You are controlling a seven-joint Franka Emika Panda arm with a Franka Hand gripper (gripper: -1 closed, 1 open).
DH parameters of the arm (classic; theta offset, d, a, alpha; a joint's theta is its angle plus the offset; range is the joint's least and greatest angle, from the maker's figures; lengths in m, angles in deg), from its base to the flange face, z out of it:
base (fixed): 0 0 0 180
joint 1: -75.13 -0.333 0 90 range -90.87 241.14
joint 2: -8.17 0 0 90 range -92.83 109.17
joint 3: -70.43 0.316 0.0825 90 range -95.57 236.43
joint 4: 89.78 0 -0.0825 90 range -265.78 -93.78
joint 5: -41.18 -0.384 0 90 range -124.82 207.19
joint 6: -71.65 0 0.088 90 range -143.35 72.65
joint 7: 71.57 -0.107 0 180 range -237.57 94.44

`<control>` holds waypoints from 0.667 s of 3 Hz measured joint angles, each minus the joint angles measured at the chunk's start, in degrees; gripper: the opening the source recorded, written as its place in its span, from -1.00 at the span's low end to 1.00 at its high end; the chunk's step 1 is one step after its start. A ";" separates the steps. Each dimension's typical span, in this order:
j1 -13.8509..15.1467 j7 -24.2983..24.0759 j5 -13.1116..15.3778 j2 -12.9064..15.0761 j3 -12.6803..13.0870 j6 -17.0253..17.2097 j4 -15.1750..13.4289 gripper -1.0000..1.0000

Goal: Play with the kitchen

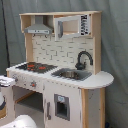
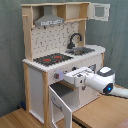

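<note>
The second exterior view puts the arm nearest the camera: its white wrist with a blue light reaches in from the second exterior view's right, and the gripper (image 2: 69,76) sits against the front edge of the worktop, just below the hob. Whether its fingers are apart or closed I cannot tell, nor whether they grasp anything there.

Below the gripper, a lower door (image 2: 64,106) of the kitchen (image 2: 35,90) hangs open, swung out toward the camera, with the dark cupboard space behind it exposed. So one piece of play looks already done: a door is open. The door on the sink side, seen in the first exterior view with a dark window panel (image 1: 61,106), is shut.

On the worktop, the black-and-red hob (image 2: 52,59) lies at the near corner in the second exterior view, and the sink (image 2: 84,50) with its black faucet (image 2: 75,39) lies farther along. Nothing rests on either.

Farthest up, the grey hood (image 2: 48,20) and the microwave (image 1: 70,26) look untouched, though one upper door (image 2: 99,11) stands ajar. Knobs, faucet and upper shelf seem left to explore.
</note>
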 joint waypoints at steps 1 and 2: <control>3.00 0.02 -0.12 0.06 3.32 -1.41 3.88 1.00; 7.10 -0.86 -0.25 0.40 3.45 -1.41 8.14 1.00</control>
